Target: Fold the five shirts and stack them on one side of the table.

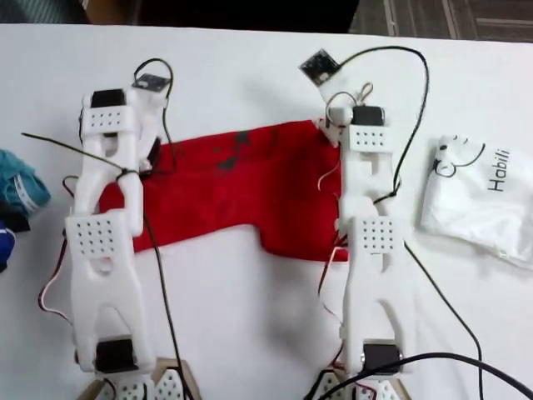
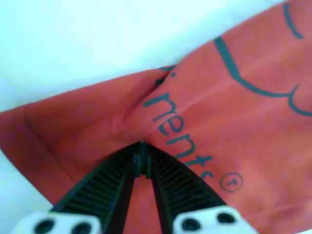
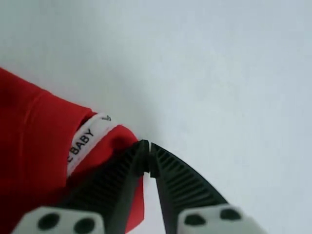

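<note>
At the far corner of the red shirt (image 1: 250, 183), which lies spread on the table (image 1: 250, 333) between the two arms, the right claw (image 3: 147, 160) has its tips pressed together just beside the hem and its white label (image 3: 85, 139). I cannot tell whether any cloth sits between them. The left claw (image 2: 141, 163) is closed on a small pinch of the same shirt beside the dark lettering, with creases running out from the tips. The main risk, I judge, is an uneven lift. If the right claw has only nipped the very edge, or missed it, that corner would drop while the other side rises, and the fold would come out skewed. The left pinch looks thin too and could slip under a pull. A wide sweep might also drag cloth into the folded white shirt (image 1: 483, 200) off to the red shirt's right, or the teal shirt (image 1: 21, 187) off to its left.
</note>
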